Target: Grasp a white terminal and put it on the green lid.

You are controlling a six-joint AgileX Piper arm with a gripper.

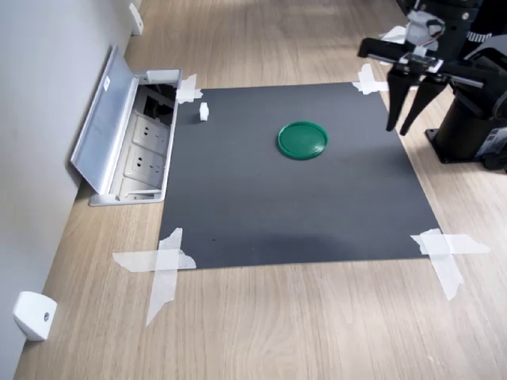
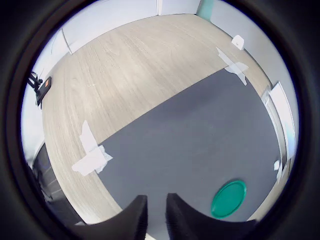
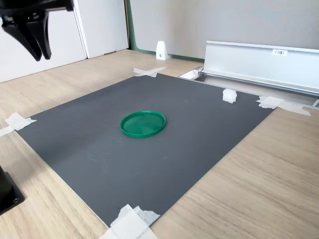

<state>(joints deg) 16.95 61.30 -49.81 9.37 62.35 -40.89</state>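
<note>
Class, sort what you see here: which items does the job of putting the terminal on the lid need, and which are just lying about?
Needed: terminal, lid, end effector.
Lying about: mat, tape crosses, open floor socket box, white wedge.

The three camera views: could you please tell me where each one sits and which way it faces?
First exterior view: raised beside the black mat, looking down; the gripper shows at the first exterior view's right.
Second exterior view: low at the mat's opposite side, facing the open floor socket box; gripper upper left.
Wrist view: on the arm, looking down past its fingertips.
All share the green lid and the white terminal.
</note>
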